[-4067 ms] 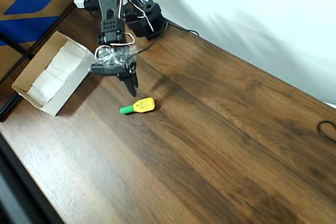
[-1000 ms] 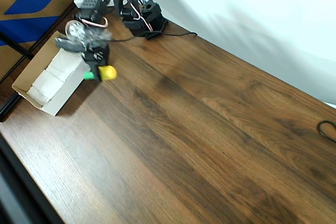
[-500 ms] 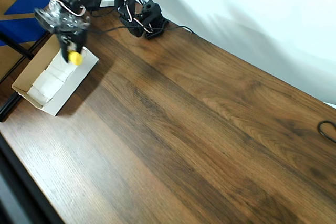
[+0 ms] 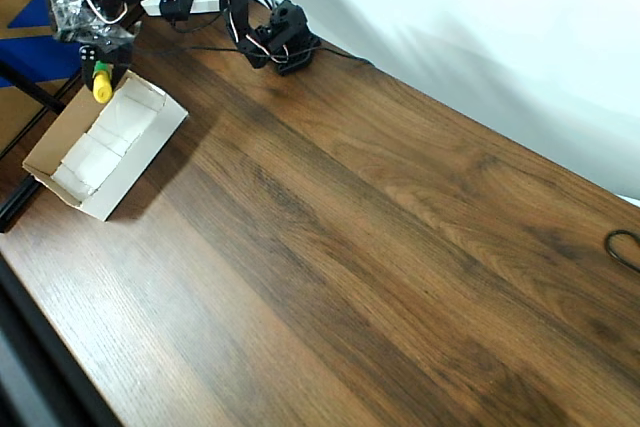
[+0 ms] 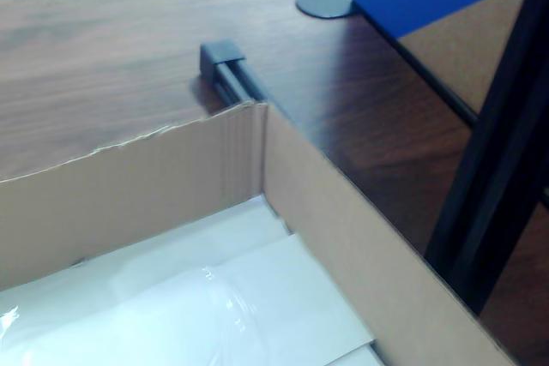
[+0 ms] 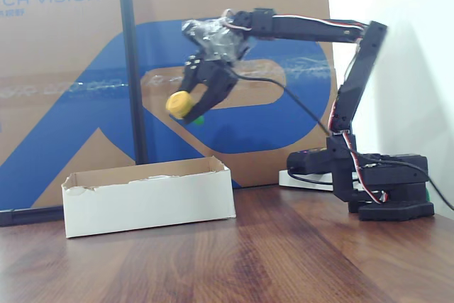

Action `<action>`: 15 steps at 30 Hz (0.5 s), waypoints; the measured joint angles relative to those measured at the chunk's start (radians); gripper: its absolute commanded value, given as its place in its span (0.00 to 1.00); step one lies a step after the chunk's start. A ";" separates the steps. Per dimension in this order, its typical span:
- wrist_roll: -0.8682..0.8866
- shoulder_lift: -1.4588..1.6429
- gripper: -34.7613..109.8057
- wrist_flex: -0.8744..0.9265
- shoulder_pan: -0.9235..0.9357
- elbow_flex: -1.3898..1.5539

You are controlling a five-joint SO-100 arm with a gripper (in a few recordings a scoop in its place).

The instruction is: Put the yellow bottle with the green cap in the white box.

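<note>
Bottle now lifted off tabletop (image 4: 380, 247), carried toward box's 12 o'clock end.
Jaws (image 6: 196, 108) pinching the yellow bottle (image 6: 179, 103) high over white box (image 6: 149, 200); released here, it may bounce out or miss the rim.

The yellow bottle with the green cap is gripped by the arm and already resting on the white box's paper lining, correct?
Not resting. The gripper holds the yellow bottle with the green cap in the air, well above the white box, as the fixed view shows.
</note>
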 measured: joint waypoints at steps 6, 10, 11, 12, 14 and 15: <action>0.018 -0.233 0.24 0.003 0.037 -0.189; 0.011 -0.359 0.24 0.026 0.044 -0.321; 0.009 -0.393 0.24 0.028 0.043 -0.356; 0.006 -0.426 0.24 0.037 0.041 -0.393; 0.003 -0.500 0.24 0.055 0.041 -0.453; 0.003 -0.531 0.24 0.061 0.041 -0.476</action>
